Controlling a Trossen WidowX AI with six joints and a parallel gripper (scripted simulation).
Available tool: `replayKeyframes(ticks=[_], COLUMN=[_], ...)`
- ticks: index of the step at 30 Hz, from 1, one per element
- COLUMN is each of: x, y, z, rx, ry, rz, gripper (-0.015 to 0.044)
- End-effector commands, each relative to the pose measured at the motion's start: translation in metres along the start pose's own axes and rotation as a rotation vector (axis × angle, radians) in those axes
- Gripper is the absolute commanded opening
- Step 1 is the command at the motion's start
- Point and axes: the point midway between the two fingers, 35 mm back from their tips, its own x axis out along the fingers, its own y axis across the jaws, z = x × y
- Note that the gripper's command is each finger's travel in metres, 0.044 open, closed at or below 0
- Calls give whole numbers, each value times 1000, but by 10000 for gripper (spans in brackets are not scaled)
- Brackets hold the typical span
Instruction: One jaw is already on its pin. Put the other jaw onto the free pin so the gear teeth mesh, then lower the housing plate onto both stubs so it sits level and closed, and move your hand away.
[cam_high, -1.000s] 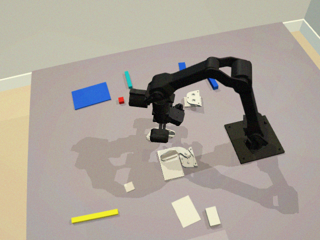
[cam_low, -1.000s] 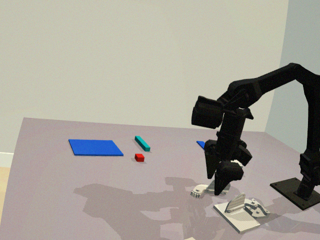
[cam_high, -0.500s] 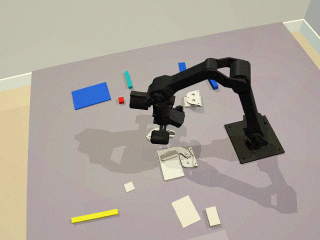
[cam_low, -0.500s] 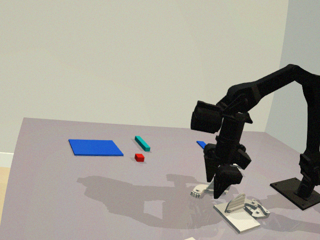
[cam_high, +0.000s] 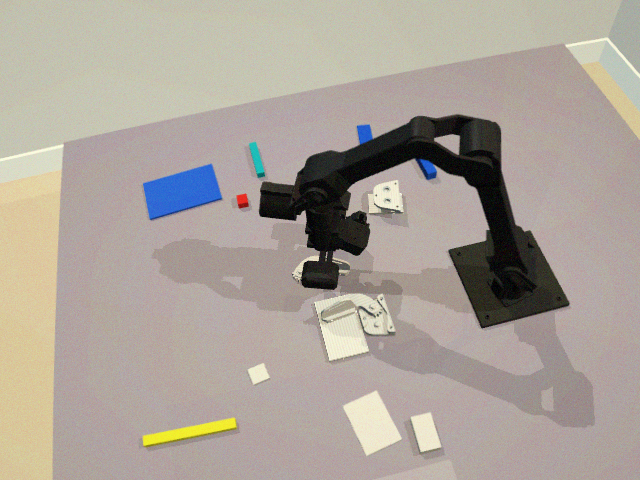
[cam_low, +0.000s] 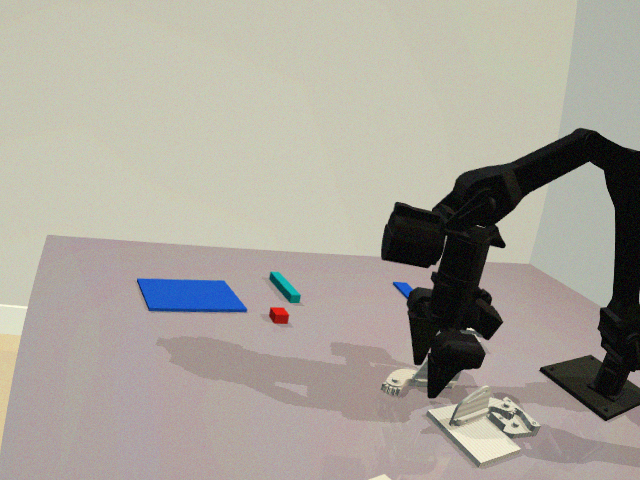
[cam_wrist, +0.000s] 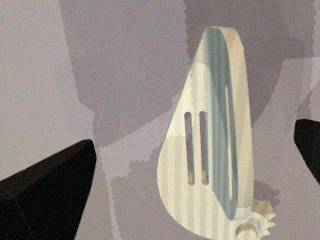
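Observation:
The loose white jaw (cam_high: 306, 265) (cam_low: 399, 381) (cam_wrist: 175, 175) lies on the table, its fin standing up and its toothed end toward the left in the top view. My gripper (cam_low: 425, 378) (cam_wrist: 195, 140) is open and empty above it, with one fingertip on each side of the fin in the wrist view. The white ribbed base (cam_high: 345, 343) (cam_low: 483, 446) lies nearer the front. The other jaw (cam_high: 338, 312) (cam_low: 471, 405) is on the base, its fin upright. The pin area (cam_high: 376, 316) (cam_low: 511, 413) is at the base's right. The housing plate (cam_high: 387, 195) rests on a small white block, behind and right of the gripper.
A blue sheet (cam_high: 182, 191) (cam_low: 191, 295), a teal bar (cam_high: 256, 159) (cam_low: 284, 287) and a red cube (cam_high: 242, 200) (cam_low: 279, 315) lie at the back left. Blue bars are partly behind the arm. A yellow bar (cam_high: 189, 431) and several white pieces lie at the front.

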Motion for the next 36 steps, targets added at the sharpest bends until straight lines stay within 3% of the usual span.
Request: replayKeyframes(ticks=[1, 2, 13, 29, 36], x=[1, 1, 0, 0, -21], y=[0, 0, 0, 0, 0], z=[0, 0, 0, 0, -2], rx=[5, 5, 0, 0, 1], ry=[1, 1, 0, 0, 0], rz=[1, 1, 0, 0, 0], gripper=[440, 440, 151, 134, 134])
